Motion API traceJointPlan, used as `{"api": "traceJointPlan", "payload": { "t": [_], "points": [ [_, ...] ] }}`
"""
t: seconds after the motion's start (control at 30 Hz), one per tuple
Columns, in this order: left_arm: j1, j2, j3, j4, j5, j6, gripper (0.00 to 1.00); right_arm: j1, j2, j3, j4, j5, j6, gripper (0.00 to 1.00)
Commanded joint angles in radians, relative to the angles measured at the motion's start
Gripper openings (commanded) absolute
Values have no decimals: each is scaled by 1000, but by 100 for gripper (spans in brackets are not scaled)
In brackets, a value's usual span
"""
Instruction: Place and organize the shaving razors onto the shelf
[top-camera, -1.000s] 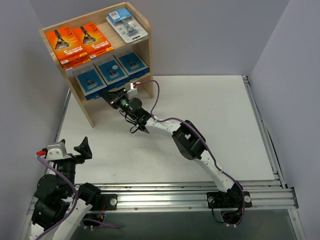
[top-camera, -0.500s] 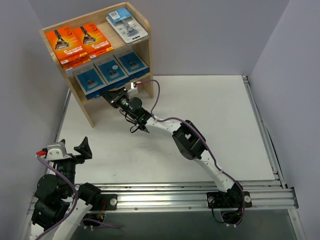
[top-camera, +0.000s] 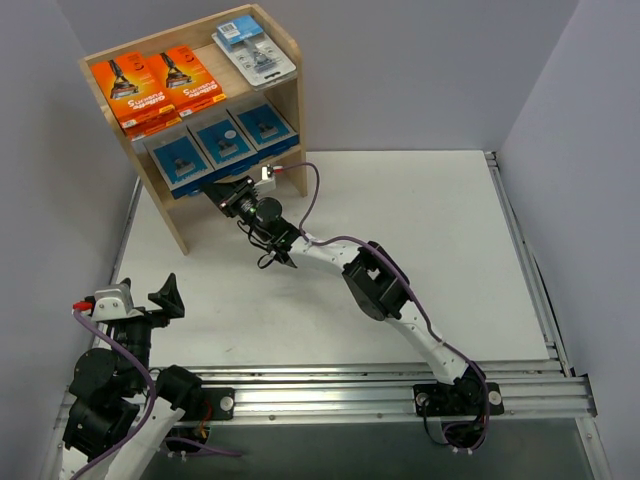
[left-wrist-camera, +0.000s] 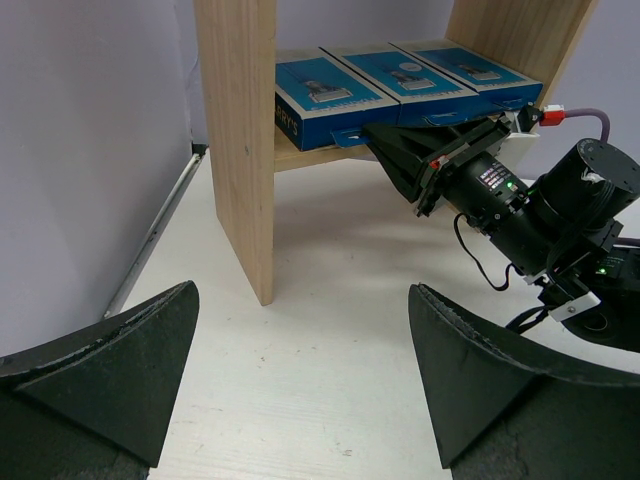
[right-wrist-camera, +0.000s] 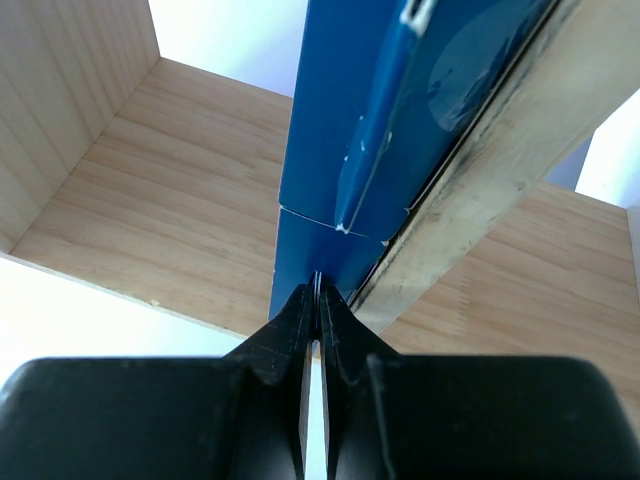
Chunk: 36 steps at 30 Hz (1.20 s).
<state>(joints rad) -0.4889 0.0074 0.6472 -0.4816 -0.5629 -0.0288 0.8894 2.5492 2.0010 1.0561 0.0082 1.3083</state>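
Note:
The wooden shelf (top-camera: 160, 215) stands at the back left. On its top tier lie orange razor boxes (top-camera: 160, 82) and a clear blister pack (top-camera: 255, 50). Three blue razor boxes (top-camera: 222, 140) lie side by side on the lower tier (left-wrist-camera: 300, 155). My right gripper (top-camera: 215, 190) is at the front of that tier, shut on the thin hang tab of the leftmost blue box (right-wrist-camera: 345, 130); the jaws (right-wrist-camera: 317, 290) meet on the tab's edge. My left gripper (left-wrist-camera: 302, 290) hovers open and empty over the table, near the front left (top-camera: 150, 303).
The shelf's left side panel (left-wrist-camera: 240, 150) stands straight ahead of the left gripper. The right arm's wrist camera and cable (left-wrist-camera: 560, 200) stretch across the table in front of the shelf. Grey walls close in the left, back and right.
The right wrist has crept a touch toward the shelf, still closed on the tab. The left arm has not moved.

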Motion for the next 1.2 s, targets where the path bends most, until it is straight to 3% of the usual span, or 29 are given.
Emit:
{"api": "traceJointPlan", "payload": {
  "t": [0.0, 0.7, 0.8, 1.0, 1.17],
  "points": [
    [7, -81, -1, 37, 14, 12, 95, 0, 9, 30, 41, 72, -32, 0],
    [9, -80, -1, 38, 14, 12, 95, -3, 3, 2, 70, 81, -30, 0],
    [7, -80, -1, 38, 14, 15, 95, -7, -3, -13, 74, 84, -24, 3],
    [9, -80, -1, 38, 17, 15, 95, -9, -12, -28, 79, 81, -21, 22],
    [9, -78, -1, 38, 18, 15, 95, -9, -18, -38, 87, 76, -20, 27]
  ]
}}
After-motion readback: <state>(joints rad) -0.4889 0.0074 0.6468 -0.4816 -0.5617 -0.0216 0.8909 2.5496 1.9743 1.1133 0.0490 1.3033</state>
